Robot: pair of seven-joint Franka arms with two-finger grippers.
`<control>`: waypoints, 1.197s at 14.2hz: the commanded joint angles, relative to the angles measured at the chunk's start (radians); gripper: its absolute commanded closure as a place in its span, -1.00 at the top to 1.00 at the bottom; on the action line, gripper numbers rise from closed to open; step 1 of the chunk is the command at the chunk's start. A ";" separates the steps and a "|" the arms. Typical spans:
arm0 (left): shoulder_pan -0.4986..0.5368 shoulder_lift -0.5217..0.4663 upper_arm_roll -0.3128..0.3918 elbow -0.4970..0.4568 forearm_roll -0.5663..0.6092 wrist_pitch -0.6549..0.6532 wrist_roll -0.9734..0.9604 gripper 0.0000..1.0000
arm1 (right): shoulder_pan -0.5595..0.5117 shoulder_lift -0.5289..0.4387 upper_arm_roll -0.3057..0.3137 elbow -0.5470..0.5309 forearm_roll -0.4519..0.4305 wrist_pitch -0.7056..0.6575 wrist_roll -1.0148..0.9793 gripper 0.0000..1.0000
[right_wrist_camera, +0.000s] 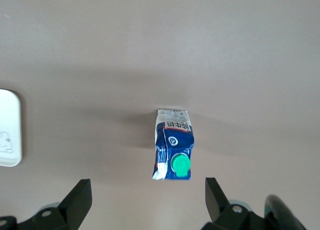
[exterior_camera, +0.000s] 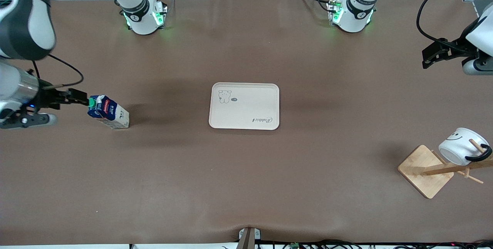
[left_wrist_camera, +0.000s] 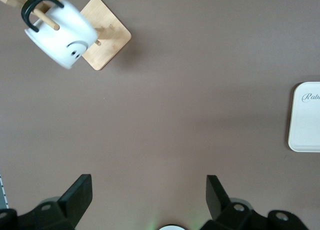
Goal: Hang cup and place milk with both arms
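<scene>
Brown matte table (exterior_camera: 246,187), and on it the small milk carton (exterior_camera: 109,112) with its dark blue gabled top, white lower part and round green cap, standing upright toward the right arm's end. The right gripper (exterior_camera: 79,97) is moving high above the table, fingers spread wide, holding nothing. A cream rectangular tray (exterior_camera: 244,106) with a little bear drawing sits mid-table, well apart from the milk. Over at the left arm's end, the small white mug (exterior_camera: 461,146) with a black smiley face hangs by its black loop handle on a peg of the bamboo rack (exterior_camera: 425,171). The left gripper (exterior_camera: 434,54) hovers up in the air over bare table, fingers released too.
</scene>
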 commanded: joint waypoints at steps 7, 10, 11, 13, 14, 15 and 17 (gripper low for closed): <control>-0.027 -0.080 0.047 -0.078 -0.033 0.001 0.009 1.00 | -0.009 -0.050 -0.001 0.243 0.017 -0.239 0.002 1.00; -0.030 -0.080 0.044 -0.078 -0.044 0.003 0.009 1.00 | -0.015 -0.167 -0.008 0.027 0.016 -0.137 0.002 1.00; -0.033 -0.078 0.043 -0.079 -0.044 0.001 0.009 1.00 | -0.016 -0.186 -0.006 -0.007 0.016 -0.142 0.005 1.00; -0.036 -0.077 0.041 -0.078 -0.051 0.006 0.009 1.00 | -0.016 -0.241 -0.008 -0.098 0.013 -0.116 0.034 1.00; -0.035 -0.077 0.043 -0.078 -0.060 0.007 0.009 1.00 | -0.018 -0.256 -0.006 -0.125 0.010 -0.104 0.065 1.00; -0.033 -0.077 0.043 -0.078 -0.061 0.010 0.009 1.00 | -0.018 -0.264 -0.008 -0.141 0.010 -0.100 0.097 1.00; -0.032 -0.075 0.043 -0.078 -0.059 0.017 0.009 1.00 | -0.018 -0.266 -0.006 -0.158 0.010 -0.099 0.108 1.00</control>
